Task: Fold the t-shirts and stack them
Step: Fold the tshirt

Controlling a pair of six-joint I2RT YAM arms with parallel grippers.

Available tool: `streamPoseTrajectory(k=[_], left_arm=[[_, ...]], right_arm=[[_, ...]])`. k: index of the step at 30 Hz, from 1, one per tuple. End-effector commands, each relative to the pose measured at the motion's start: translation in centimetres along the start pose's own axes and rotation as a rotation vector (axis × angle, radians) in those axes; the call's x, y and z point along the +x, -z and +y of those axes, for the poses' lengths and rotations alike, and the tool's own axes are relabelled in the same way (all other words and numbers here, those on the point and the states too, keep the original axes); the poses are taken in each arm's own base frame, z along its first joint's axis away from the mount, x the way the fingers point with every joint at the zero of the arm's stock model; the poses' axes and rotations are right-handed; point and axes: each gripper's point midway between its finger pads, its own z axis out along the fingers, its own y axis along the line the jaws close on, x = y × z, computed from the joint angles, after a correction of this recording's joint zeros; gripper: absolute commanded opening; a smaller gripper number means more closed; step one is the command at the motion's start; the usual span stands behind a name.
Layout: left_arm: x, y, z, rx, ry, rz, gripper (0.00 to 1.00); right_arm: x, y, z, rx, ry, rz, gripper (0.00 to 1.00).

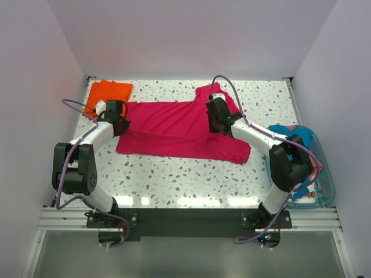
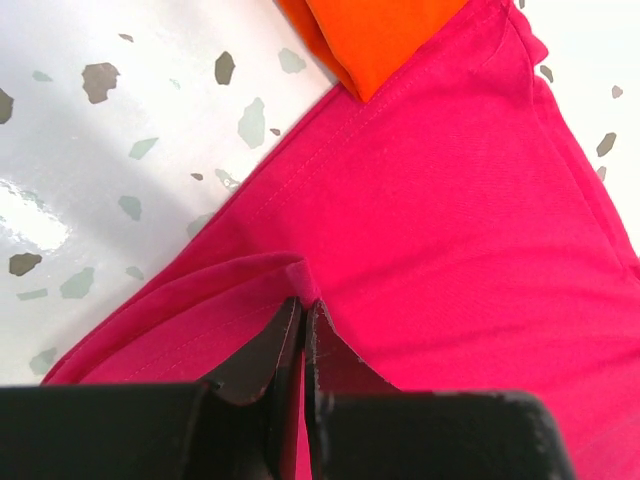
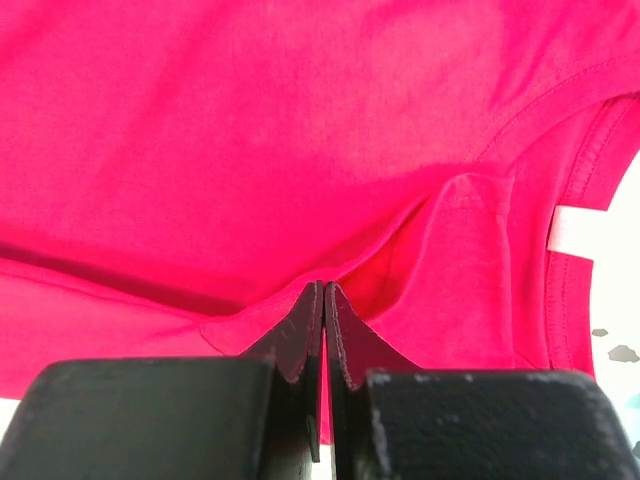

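- nearest me, the table (image 1: 174, 176) shows bare speckled top between the two arm bases. at the near right the tub (image 1: 331, 186) holds the teal shirt (image 1: 283, 130) and a scrap of pink cloth, mostly hidden behind the right arm.
- the red shirt (image 1: 174, 127) lies across the middle of the table with its near side folded over, its length running left to right with the neck end on the right.
- the left claw (image 2: 303, 303) sits at the shirt's left edge, jaws pressed together with a small ridge of red cloth pinched at the tips.
- the right claw (image 3: 324, 290) is about level with the left one, on the right part, near the neck opening and its white label (image 3: 575, 230). its jaws are also closed on a raised fold.
- the cloth looks thin, light and limp, so i expect it to drape and drag rather than hold a shape. a tip pinch like this may catch only the upper layer, which i'd check before lifting.
- the best holds, to my eye, are the hems and shoulder seams, where the stitching gives some bite. both ends should rise together or the fold line will skew.
- far left, the orange shirt (image 1: 108, 91) lies folded in the corner, its near corner meeting the red shirt's edge. i'd guess the stack goes there.
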Motion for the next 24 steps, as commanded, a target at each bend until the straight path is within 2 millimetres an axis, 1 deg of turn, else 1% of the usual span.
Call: streamPoseTrajectory(k=[1,5,8,9,10,11,12,13,14,15,16,17,18,19,20,21,22,23,24], left_arm=[[-1.4,0.6,0.4,-0.002,0.007,-0.049,0.00],[-1.6,0.2,0.6,-0.007,0.007,-0.048,0.00],[-1.9,-0.1,0.7,-0.009,0.006,-0.051,0.00],[-1.8,-0.3,0.7,-0.011,0.003,-0.048,0.00],[-1.6,-0.6,0.9,-0.017,-0.001,-0.041,0.00],[-1.9,-0.8,0.5,-0.007,-0.001,-0.044,0.00],[-1.8,-0.9,0.5,-0.006,-0.012,-0.039,0.00],[-1.4,-1.4,0.5,-0.007,-0.019,-0.025,0.01],[-1.8,-1.5,-0.2,0.018,-0.021,-0.035,0.03],[-1.9,-1.7,-0.4,0.027,-0.038,-0.034,0.12],[-1.7,-1.9,-0.6,0.041,-0.048,-0.025,0.18],[-1.9,-2.0,-1.0,0.053,-0.051,-0.031,0.25],[-2.1,-2.0,-1.1,0.059,-0.062,-0.037,0.35],[-2.2,-1.8,-1.5,0.075,-0.065,-0.037,0.41],[-2.3,-1.7,-1.5,0.076,-0.068,-0.038,0.45],[-2.4,-1.5,-1.5,0.077,-0.067,-0.041,0.53],[-2.7,-0.8,-1.6,0.087,-0.062,-0.054,0.56],[-3.0,-0.5,-1.6,0.088,-0.060,-0.064,0.59],[-2.9,0.0,-1.1,0.073,-0.059,-0.064,0.65]], right_arm=[[-3.3,1.6,0.0,-0.007,-0.024,-0.127,0.00],[-3.5,1.5,-0.1,-0.005,-0.018,-0.137,0.00],[-3.4,1.1,0.1,-0.006,-0.010,-0.135,0.00],[-3.4,0.8,0.2,-0.005,-0.012,-0.135,0.00],[-2.9,0.2,0.3,-0.001,-0.003,-0.119,0.01],[-2.9,-0.1,0.3,0.002,0.003,-0.113,0.03],[-2.3,-0.7,0.2,0.010,0.008,-0.096,0.07],[-2.1,-1.1,0.3,0.015,0.016,-0.087,0.16],[-2.2,-1.3,0.4,0.019,0.019,-0.085,0.22],[-2.0,-1.4,0.1,0.036,0.028,-0.072,0.29],[-2.0,-1.5,0.0,0.042,0.031,-0.069,0.42],[-2.1,-1.5,-0.1,0.047,0.029,-0.067,0.50],[-2.1,-1.4,-0.6,0.063,0.022,-0.058,0.57],[-2.4,-1.2,-0.9,0.068,-0.003,-0.056,0.65],[-2.1,-0.8,-1.8,0.087,-0.019,-0.034,0.66],[-2.1,-0.4,-2.3,0.095,-0.035,-0.026,0.66],[-1.4,-0.2,-3.0,0.113,-0.064,-0.008,0.66],[-1.6,0.9,-3.7,0.118,-0.086,-0.016,0.66],[-0.9,1.2,-4.8,0.137,-0.105,0.003,0.66]])
